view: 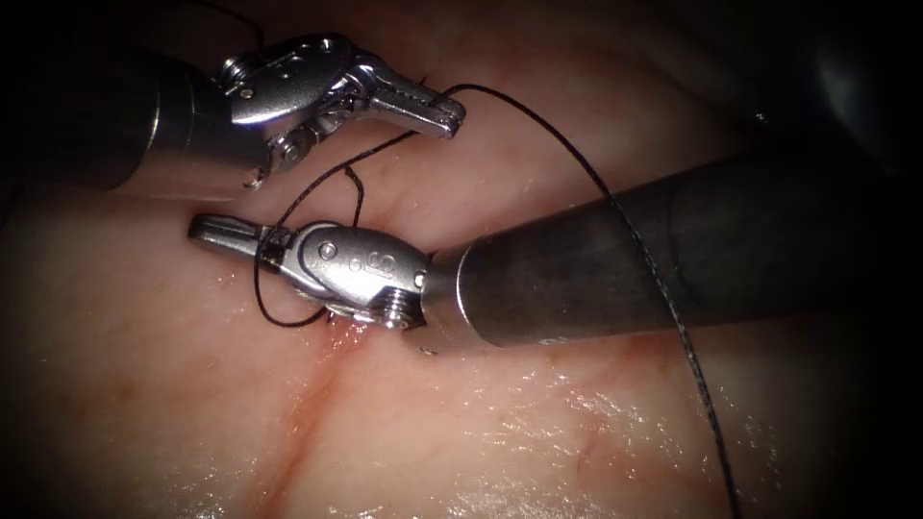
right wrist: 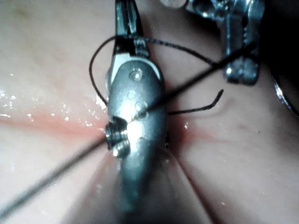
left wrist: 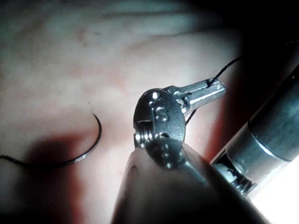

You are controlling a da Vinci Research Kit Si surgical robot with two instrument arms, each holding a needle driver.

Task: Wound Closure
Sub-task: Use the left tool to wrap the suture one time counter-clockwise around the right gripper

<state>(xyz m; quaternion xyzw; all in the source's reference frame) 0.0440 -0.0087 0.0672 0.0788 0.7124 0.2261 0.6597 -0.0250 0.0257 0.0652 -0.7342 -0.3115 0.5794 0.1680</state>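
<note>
Needle (left wrist: 86,147): lying free on the tissue (view: 144,404), neither tool has it. In the left wrist view it's a dark curve flat on the surface, thread trailing from one end, tip clear of the tissue. Can't place it relative to the cut from that view.

Thread (view: 596,183): runs from the left tool's tip in the upper centre of the endoscope frame, arcs right, crosses your right tool's shaft and drops out at the lower right edge. A second strand runs from the left tool down-left and forms a loop around your right tool's jaws, loop bottom just above the cut (view: 317,394). A short free end sticks up between the two tools.

Left tool (view: 437,111): upper left of the endoscope frame, jaws pointing right, closed on the thread at the tip. The left wrist view confirms it, with the strand pinched at the jaw end (left wrist: 210,86).

Right tool (view: 213,229): enters from the right, jaws pointing left at centre-left, sitting inside the loop. Jaws look closed; can't tell if they have any thread between them. Right wrist view (right wrist: 126,18) shows thread wrapped around the jaws' base.

Red fluid (view: 346,336) sits at the top of the cut, under the right tool's wrist.
</note>
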